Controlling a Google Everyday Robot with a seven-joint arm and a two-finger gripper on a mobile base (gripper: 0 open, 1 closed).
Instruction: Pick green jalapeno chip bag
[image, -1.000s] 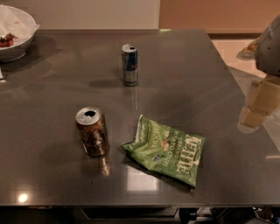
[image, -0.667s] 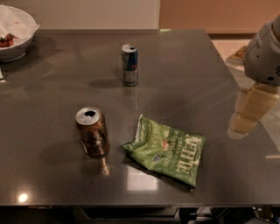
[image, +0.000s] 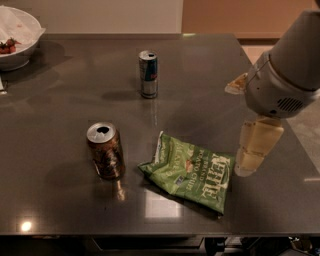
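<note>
If only a seam is pinched, the crinkled light-green foil chip bag (image: 192, 172) could slip free, or be shoved into the opened brown drink can (image: 105, 150). The bag lies flat just right of that can, white lettering upward, seams white. The cream-coloured gripper (image: 247, 167) hangs further right of the can, beside the bag's edge; it is fully open.

Dark table (image: 60, 200), green jalapeno chip bag (image: 192, 172), brown can (image: 106, 152), blue can (image: 148, 75), white bowl (image: 15, 60), gripper (image: 248, 162) beside bag
</note>
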